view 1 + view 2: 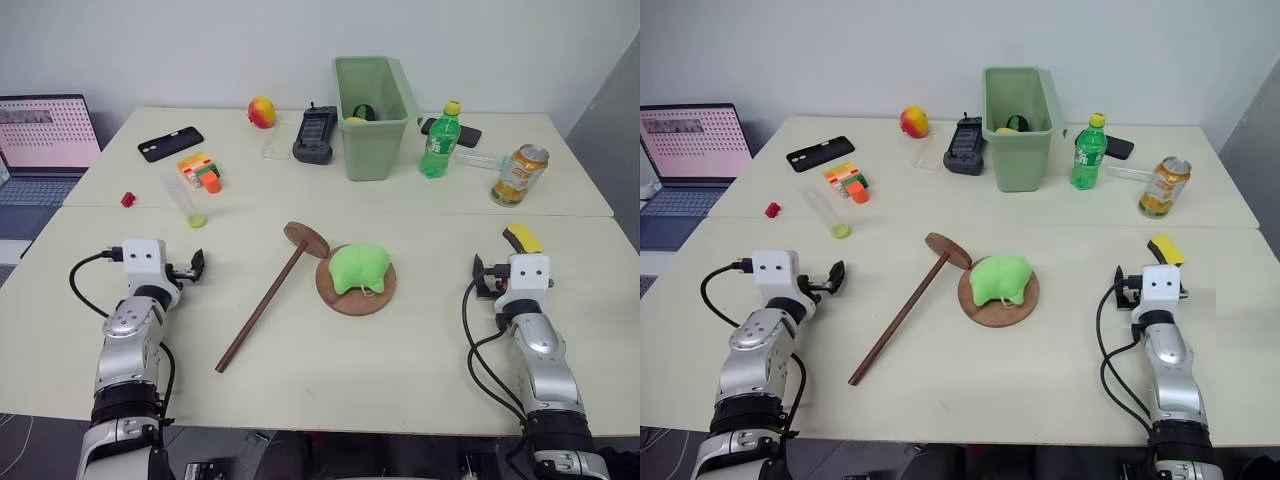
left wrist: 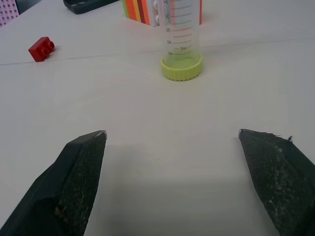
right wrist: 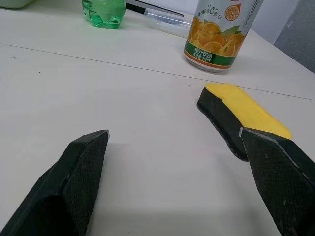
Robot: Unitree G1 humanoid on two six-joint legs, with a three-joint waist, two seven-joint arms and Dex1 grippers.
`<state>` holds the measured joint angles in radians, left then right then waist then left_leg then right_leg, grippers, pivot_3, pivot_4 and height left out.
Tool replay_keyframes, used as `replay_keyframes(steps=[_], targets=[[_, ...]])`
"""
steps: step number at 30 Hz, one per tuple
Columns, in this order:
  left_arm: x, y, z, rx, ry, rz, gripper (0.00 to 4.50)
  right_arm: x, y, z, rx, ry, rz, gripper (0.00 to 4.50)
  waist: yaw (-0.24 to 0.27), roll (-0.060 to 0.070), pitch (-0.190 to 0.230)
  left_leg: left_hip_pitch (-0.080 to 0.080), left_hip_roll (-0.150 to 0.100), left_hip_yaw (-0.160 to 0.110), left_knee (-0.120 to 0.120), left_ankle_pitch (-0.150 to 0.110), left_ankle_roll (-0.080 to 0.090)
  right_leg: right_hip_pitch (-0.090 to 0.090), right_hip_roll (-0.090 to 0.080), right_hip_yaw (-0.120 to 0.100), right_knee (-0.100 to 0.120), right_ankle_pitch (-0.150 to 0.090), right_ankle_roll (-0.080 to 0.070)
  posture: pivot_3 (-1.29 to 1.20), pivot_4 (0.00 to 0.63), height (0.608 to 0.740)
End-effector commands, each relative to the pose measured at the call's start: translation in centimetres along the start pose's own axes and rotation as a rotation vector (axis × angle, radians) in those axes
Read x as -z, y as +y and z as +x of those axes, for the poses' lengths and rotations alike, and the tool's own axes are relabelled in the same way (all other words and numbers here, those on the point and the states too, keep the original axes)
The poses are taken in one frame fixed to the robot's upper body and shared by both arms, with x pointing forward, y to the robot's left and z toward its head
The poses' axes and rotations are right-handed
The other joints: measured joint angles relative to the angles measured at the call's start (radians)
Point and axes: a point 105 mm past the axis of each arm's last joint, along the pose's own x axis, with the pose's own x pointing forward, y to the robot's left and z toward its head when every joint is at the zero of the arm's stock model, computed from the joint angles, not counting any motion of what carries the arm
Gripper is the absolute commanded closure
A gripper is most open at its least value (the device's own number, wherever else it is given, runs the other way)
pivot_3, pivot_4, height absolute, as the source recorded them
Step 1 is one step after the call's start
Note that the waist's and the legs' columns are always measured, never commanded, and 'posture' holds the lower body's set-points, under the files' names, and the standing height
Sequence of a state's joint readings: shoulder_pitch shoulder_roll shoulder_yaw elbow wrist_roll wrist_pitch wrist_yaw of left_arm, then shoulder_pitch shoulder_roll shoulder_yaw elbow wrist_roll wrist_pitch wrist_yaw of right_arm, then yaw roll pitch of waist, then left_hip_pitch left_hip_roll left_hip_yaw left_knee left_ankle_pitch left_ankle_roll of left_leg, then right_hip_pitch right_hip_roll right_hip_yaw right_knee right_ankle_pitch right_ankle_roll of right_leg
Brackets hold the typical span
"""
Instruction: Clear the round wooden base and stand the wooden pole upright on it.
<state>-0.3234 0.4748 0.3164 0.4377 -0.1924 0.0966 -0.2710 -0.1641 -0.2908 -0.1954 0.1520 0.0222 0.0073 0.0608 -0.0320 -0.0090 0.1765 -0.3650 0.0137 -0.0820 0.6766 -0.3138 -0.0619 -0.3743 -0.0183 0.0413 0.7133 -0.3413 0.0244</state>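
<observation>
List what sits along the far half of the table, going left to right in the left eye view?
Black phone → striped blocks → red-yellow fruit → black handheld device → green bin → green bottle → orange drink can.

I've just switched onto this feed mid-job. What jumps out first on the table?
A bright green plush toy sits on the round wooden base at the middle of the near table. The wooden pole lies flat beside it, its disc end touching the base's rim. Both grippers, left gripper and right gripper, rest open and empty at the table's sides, with a tall green bin behind.
</observation>
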Motion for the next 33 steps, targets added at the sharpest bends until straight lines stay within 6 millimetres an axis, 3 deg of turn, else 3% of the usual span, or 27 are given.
replay_keyframes(steps=[1,13,20,23,29,32,33], targets=[[-1.9,1.1,0.0,-0.024,-0.064,0.014,0.00,-0.7,-0.2,-0.2,0.000,-0.030,-0.012,0.03,0.000,0.000,0.000,0.000,0.000,0.000,0.000,0.000,0.000,0.000,0.000,0.000,0.000,0.000,0.000,0.00,0.150,0.740],[-1.6,1.0,-0.4,0.010,-0.057,0.018,0.00,-1.6,-0.9,0.0,-0.021,-0.050,0.003,0.03,0.000,0.000,0.000,0.000,0.000,0.000,0.000,0.000,0.000,0.000,0.000,0.000,0.000,0.000,0.000,0.00,0.150,0.740],[-0.4,0.3,-0.2,0.040,-0.043,0.007,0.00,-2.5,1.0,-0.1,-0.127,-0.048,0.257,0.03,0.000,0.000,0.000,0.000,0.001,0.000,0.000,0.000,0.000,0.000,0.000,0.000,0.000,0.000,0.000,0.00,0.150,0.740],[-0.9,0.2,0.0,0.044,-0.071,-0.027,0.00,-4.0,1.5,-0.2,-0.161,-0.078,0.341,0.03,0.000,0.000,0.000,0.000,0.001,0.000,0.000,0.000,0.000,0.000,0.000,0.000,0.000,0.000,0.000,0.00,0.150,0.740],[-1.3,0.3,0.2,0.052,-0.076,-0.042,0.00,-4.3,1.3,-0.3,-0.166,-0.070,0.304,0.03,0.001,0.000,0.000,0.000,0.000,0.000,0.000,0.000,0.000,0.000,0.000,0.000,-0.001,0.000,0.000,0.00,0.150,0.740],[-2.5,-0.4,0.0,0.123,-0.085,-0.064,0.00,-5.4,2.4,-0.7,-0.264,-0.095,0.223,0.03,0.000,0.000,0.000,0.000,0.000,0.000,0.000,0.000,0.000,0.000,0.000,0.000,0.000,0.000,0.000,0.00,0.150,0.740],[-3.6,-1.7,-0.5,0.221,-0.089,-0.055,0.00,-6.2,3.4,-1.2,-0.360,-0.112,0.186,0.03,0.000,0.000,0.000,0.000,0.000,0.000,-0.001,0.000,0.000,-0.001,0.000,0.000,0.000,0.000,0.000,0.00,0.150,0.740]])
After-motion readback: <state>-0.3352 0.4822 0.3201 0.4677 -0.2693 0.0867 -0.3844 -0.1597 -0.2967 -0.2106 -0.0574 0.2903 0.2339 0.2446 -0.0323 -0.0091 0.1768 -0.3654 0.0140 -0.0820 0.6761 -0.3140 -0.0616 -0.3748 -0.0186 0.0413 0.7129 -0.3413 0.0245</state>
